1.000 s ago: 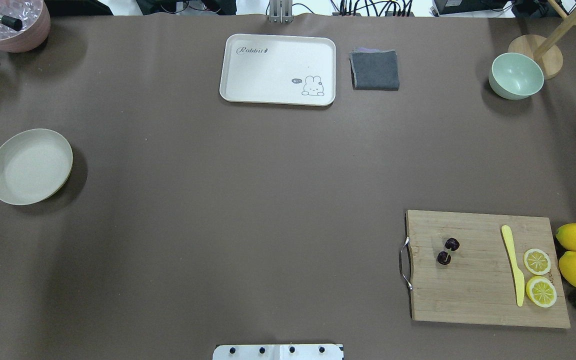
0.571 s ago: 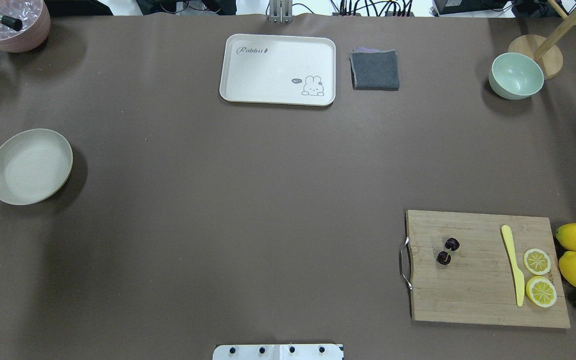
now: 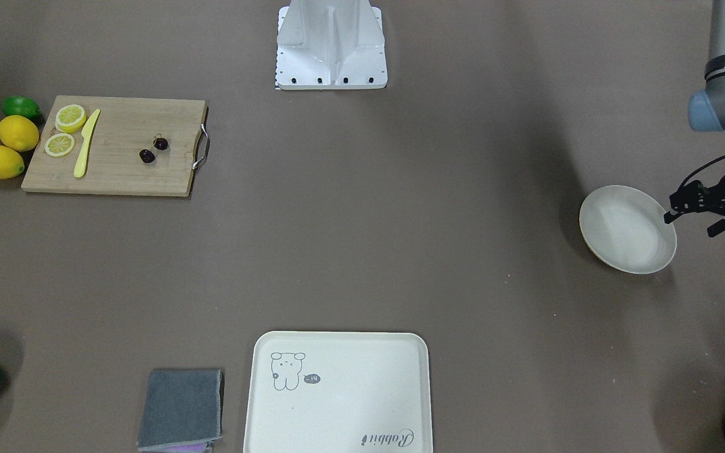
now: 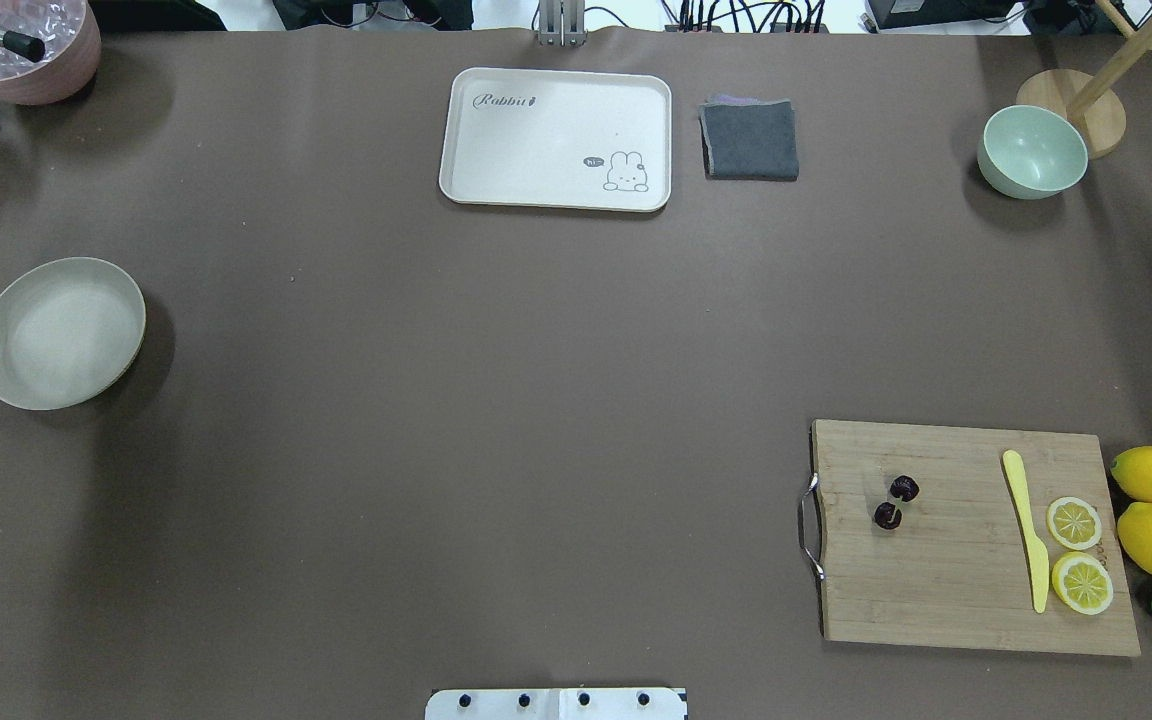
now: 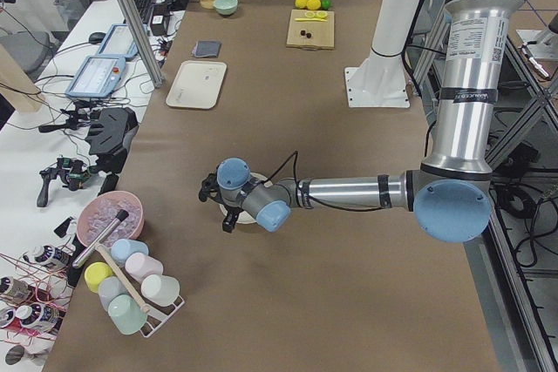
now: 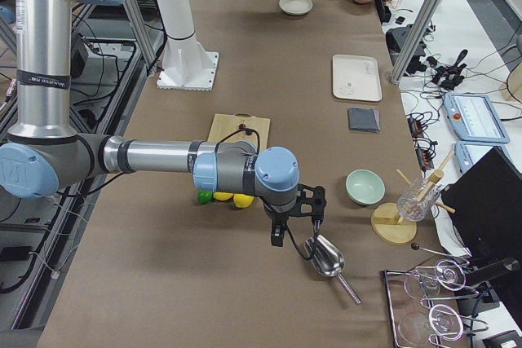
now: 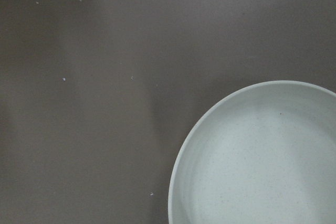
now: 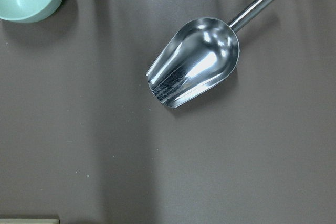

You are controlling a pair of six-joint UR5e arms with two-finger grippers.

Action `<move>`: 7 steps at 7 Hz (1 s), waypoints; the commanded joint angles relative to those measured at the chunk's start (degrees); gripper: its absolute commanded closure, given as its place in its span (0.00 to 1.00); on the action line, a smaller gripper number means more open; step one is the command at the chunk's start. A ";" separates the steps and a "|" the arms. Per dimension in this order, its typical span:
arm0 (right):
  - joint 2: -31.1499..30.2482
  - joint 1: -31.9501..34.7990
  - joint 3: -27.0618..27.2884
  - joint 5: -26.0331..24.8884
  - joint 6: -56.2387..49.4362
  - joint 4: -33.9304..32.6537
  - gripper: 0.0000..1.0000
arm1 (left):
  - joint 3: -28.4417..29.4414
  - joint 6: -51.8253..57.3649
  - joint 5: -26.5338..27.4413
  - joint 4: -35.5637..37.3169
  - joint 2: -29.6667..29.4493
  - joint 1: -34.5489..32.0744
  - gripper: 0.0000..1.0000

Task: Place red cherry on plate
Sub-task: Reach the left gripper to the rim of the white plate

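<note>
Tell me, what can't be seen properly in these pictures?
Right pincer: seen only in the right side view; it is open there.
Left pincer: plain from the front, but the overhead view's left edge cuts off all but a tip.
Plate: left wrist view's edges cut it off.
Red cherry: stems too small overhead.

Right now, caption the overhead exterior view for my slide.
Red cherry rests on the cutting board; empty plate sits far left.
</note>
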 commanded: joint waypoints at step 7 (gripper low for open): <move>0.66 -0.02 0.00 -0.15 -0.05 0.09 0.00 | 4.73 0.44 -0.03 -3.29 -0.02 2.00 0.97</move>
